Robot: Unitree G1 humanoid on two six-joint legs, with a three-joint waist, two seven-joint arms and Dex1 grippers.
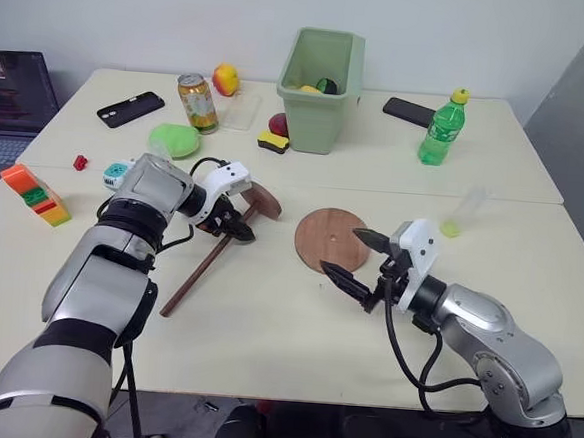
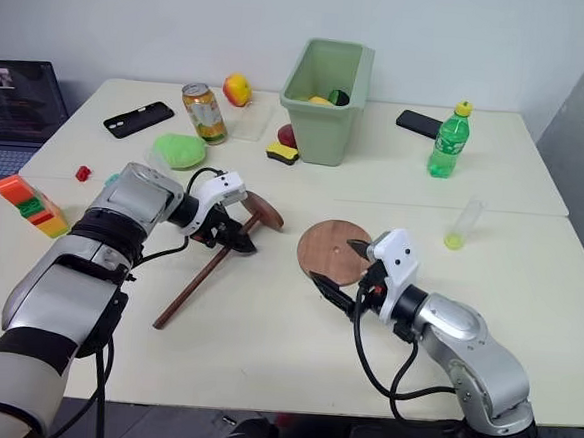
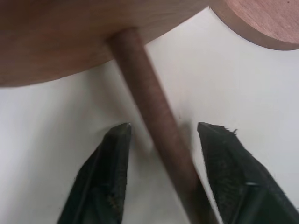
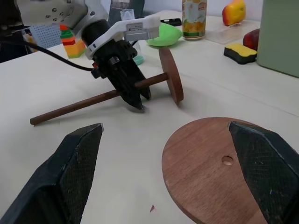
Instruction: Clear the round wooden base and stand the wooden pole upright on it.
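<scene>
The round wooden base [image 1: 331, 239] lies flat at mid-table with a small centre hole and nothing on it. To its left lies the wooden pole [image 1: 200, 273], its dark end disc [image 1: 264, 199] standing on edge. My left gripper [image 1: 236, 230] points down over the rod just behind that disc. In the left wrist view the rod [image 3: 154, 121] runs between the two fingers, which are partly closed and show a gap on each side. Wide open, my right gripper [image 1: 338, 250] hovers at the base's near edge and holds nothing.
A green bin [image 1: 322, 81] stands behind the base, with a sponge [image 1: 273, 143] beside it. A green bottle [image 1: 442, 129] and a clear tube [image 1: 463, 213] are at the right. A can [image 1: 197, 102], a green lid [image 1: 174, 139], an orange toy block [image 1: 35, 194] and a laptop [image 1: 10, 99] are at the left.
</scene>
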